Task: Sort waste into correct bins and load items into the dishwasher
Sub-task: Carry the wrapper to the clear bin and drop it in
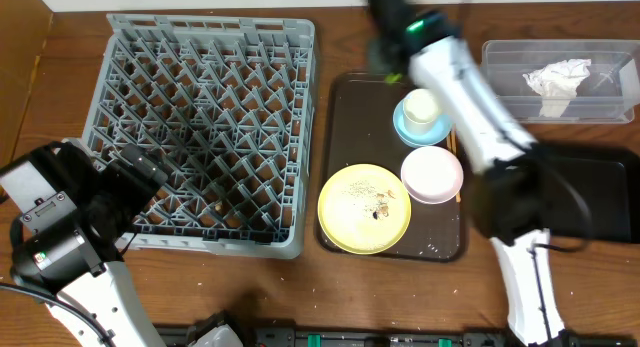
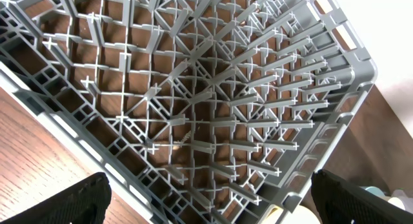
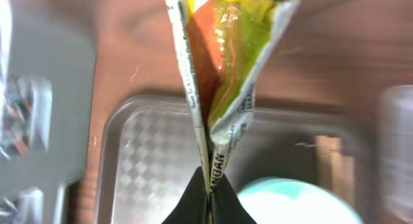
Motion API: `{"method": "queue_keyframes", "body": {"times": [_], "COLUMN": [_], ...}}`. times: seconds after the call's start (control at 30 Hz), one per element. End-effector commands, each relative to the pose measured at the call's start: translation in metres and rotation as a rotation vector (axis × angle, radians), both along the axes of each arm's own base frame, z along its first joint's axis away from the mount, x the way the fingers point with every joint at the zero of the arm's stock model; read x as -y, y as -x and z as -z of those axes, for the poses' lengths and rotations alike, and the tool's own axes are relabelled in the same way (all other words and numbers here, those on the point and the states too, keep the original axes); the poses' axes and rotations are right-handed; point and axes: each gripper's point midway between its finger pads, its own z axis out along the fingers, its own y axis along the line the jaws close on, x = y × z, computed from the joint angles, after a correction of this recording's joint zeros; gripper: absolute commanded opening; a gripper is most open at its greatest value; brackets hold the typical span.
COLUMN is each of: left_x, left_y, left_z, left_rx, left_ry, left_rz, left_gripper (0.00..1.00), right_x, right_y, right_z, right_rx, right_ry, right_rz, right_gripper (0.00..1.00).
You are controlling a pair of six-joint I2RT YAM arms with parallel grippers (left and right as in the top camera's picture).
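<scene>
1. Right wrist, risk: snack wrapper [image 3: 226, 75] pinched only at one thin end, the rest sticking out loose past the fingertips over a corner of the dark-brown tray [image 3: 148, 153]. Likely to slip or tear free on a fast swing, judging by the blur everywhere in this view. Could also brush the light-blue saucer [image 3: 290, 198] just beneath.
2. Right wrist, grip: right fingers [image 3: 190, 210] closed tight on the wrapper's end, no gap visible.
3. Overhead, risk: right arm [image 1: 470, 97] smeared across the far end of the tray, passing right by the cream cup [image 1: 420, 106] on the saucer. Could knock the cup over. Could also release into the wrong bin: clear tub [image 1: 540, 45] already holding the white napkin [image 1: 555, 79], black bin [image 1: 610, 199] partly hidden under the arm. Too blurred here to read the grip.
4. Overhead, rest: yellow plate [image 1: 365, 209] with crumbs [image 1: 378, 195] and pinkish bowl [image 1: 432, 174] on the tray, neither yet in the dish rack [image 1: 200, 127] at the left of the tabletop [image 1: 330, 287].
5. Left wrist, risk: parked above the rack's edge. Little to go wrong unless lowered onto the pegs.
6. Left wrist, grip: left fingers [image 2: 71, 201] spread wide, holding nothing, touching nothing.
</scene>
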Motion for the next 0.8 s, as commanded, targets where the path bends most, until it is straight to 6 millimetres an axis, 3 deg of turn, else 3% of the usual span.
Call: {"method": "queue_keyframes", "body": {"times": [0.0,0.17,0.3,0.47,0.6,0.63,0.7,0.77], "left_x": [0.000,0.000,0.000,0.000,0.000,0.000,0.000,0.000], "left_y": [-0.002,-0.002,-0.002,-0.002,-0.002,-0.002,-0.002,-0.002], "left_z": [-0.009,-0.009,-0.009,-0.009,-0.009,-0.009,-0.009,-0.009], "left_rx": [0.025,0.025,0.025,0.025,0.025,0.025,0.025,0.025], "left_ry": [-0.015,-0.015,-0.015,-0.015,-0.015,-0.015,-0.015,-0.015], "left_rz": [0.012,0.012,0.012,0.012,0.012,0.012,0.012,0.012], "left_gripper": [1.00,1.00,1.00,1.00,1.00,1.00,1.00,1.00], "right_x": [0.092,0.194,0.248,0.277,0.286,0.286,0.286,0.286], "right_y": [-0.010,0.013,0.022,0.018,0.024,0.023,0.018,0.013], "right_z": [-0.054,-0.029,-0.010,0.007,0.023,0.026,0.027,0.026], "right_rx": [0.066,-0.079,-0.138,-0.142,-0.167,-0.168,-0.149,-0.133], "right_ry": [-0.088,-0.149,-0.205,-0.241,-0.254,-0.258,-0.266,-0.260], "right_rz": [0.339,0.749,0.944,1.002,1.071,1.083,1.077,1.043], "right_gripper": [0.01,0.02,0.02,0.02,0.06,0.17,0.61,0.80]}}
